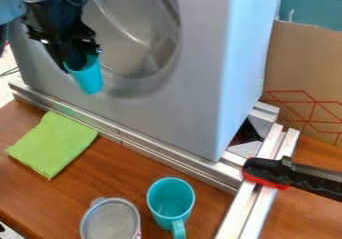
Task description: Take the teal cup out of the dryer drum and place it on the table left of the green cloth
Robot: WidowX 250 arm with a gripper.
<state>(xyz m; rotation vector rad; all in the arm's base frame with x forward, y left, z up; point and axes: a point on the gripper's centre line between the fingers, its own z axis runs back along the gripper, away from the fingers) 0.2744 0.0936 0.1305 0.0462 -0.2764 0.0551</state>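
At the upper left, my gripper (79, 60) hangs down in front of the grey machine's round opening. It is shut on a teal cup (88, 79), whose upper end is around the fingers, with its rounded lower end pointing down and slightly right. The cup is held above the metal rail, clear of the wooden table. Below it to the left, a green cloth (52, 144) lies flat on the table.
The grey machine (200, 73) stands behind metal rails (170, 159). Near the front are a teal mug (171, 199) and a lidded container (111, 222). A black and red clamp (284, 175) crosses the right rails; a cardboard box (304, 78) stands behind.
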